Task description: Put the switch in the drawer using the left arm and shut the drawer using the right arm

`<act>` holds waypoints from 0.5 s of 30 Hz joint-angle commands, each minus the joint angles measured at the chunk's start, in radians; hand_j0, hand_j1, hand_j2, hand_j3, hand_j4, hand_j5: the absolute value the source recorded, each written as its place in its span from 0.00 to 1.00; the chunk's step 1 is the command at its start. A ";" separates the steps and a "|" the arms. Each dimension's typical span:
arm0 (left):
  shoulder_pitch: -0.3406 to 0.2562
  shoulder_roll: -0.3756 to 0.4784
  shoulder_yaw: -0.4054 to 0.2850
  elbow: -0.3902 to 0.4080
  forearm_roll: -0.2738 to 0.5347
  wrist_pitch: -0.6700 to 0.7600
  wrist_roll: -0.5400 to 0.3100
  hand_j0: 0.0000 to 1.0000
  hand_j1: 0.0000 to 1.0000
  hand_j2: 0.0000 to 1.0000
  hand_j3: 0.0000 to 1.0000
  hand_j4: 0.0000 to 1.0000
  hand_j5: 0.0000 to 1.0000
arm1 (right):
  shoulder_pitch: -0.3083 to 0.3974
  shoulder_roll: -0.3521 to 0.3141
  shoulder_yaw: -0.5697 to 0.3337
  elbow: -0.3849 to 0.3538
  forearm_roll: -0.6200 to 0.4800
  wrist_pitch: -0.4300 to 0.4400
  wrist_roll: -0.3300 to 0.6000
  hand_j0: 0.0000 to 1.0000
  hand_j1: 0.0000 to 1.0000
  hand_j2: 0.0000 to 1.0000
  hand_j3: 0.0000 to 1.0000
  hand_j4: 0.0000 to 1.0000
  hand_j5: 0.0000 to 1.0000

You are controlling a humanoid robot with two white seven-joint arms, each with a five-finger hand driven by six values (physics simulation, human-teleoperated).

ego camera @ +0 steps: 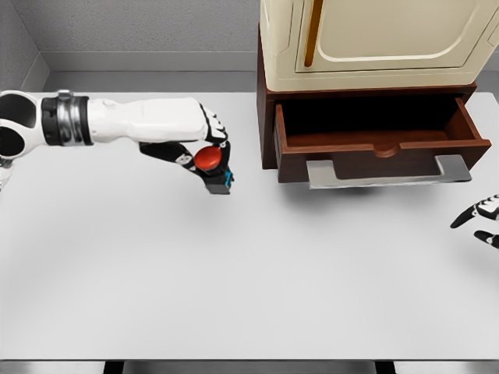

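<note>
Reaching in from the left edge of the frame, the white left arm stretches rightward across the upper left, and the left hand at its end is clenched around the switch. The switch sits left of centre, in the upper half of the picture, raised above the white table; no part of it appears to touch the tabletop. It is a small dark boxy body topped by a round red button, the button facing toward the camera, with a small blue patch on its lower right corner. The black fingers wrap the body from the left and from above, so part of its housing is hidden.

To the right, in the upper right of the frame, stands a cabinet with a cream upper part and a dark brown base. Its drawer is pulled out toward the camera, the brown interior open to view, with a flat grey handle across its front. The switch is well apart from the drawer, to its left and at about the level of the handle.

At the right edge, around mid height, only the fingertips of the right hand show, spread and holding nothing, above the table.
</note>
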 commanded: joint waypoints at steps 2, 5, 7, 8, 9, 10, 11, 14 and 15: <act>-0.008 -0.033 0.001 -0.002 0.008 0.003 0.000 0.35 0.35 0.35 0.35 0.35 0.35 | 0.000 -0.002 0.005 -0.001 -0.007 0.003 0.000 0.56 0.56 0.56 0.56 0.56 0.56; -0.032 -0.046 0.001 -0.003 0.028 0.003 0.000 0.35 0.35 0.35 0.35 0.35 0.35 | -0.005 -0.011 0.009 -0.001 -0.007 0.003 0.000 0.56 0.56 0.56 0.56 0.56 0.56; -0.055 -0.056 0.001 -0.003 0.041 0.003 0.000 0.35 0.35 0.35 0.35 0.35 0.35 | -0.002 -0.011 0.010 -0.001 -0.007 0.003 0.000 0.57 0.57 0.57 0.57 0.57 0.57; -0.060 -0.062 0.001 -0.002 0.045 0.003 0.000 0.35 0.35 0.35 0.35 0.35 0.35 | -0.002 -0.011 0.010 -0.001 -0.007 0.003 0.000 0.57 0.57 0.57 0.57 0.57 0.57; -0.069 -0.076 0.001 -0.002 0.045 0.003 0.000 0.35 0.35 0.35 0.35 0.35 0.35 | -0.002 -0.011 0.010 -0.001 -0.007 0.003 0.000 0.58 0.58 0.58 0.58 0.58 0.58; -0.081 -0.082 0.001 -0.002 0.045 0.003 0.000 0.35 0.35 0.35 0.35 0.35 0.35 | -0.002 -0.011 0.010 -0.001 -0.007 0.003 0.000 0.58 0.58 0.58 0.58 0.58 0.58; -0.092 -0.092 0.001 0.000 0.044 0.003 0.000 0.35 0.35 0.35 0.35 0.35 0.35 | 0.000 -0.011 0.010 -0.001 -0.007 0.003 0.000 0.58 0.58 0.58 0.58 0.58 0.58; -0.120 -0.115 0.001 0.001 0.044 0.003 0.000 0.35 0.35 0.35 0.35 0.35 0.35 | -0.002 -0.013 0.010 -0.001 -0.009 0.003 0.000 0.58 0.58 0.58 0.58 0.58 0.58; -0.124 -0.128 0.001 0.001 0.038 0.003 0.000 0.35 0.35 0.35 0.35 0.35 0.35 | -0.002 -0.013 0.010 -0.001 -0.007 0.003 0.000 0.58 0.58 0.58 0.58 0.58 0.58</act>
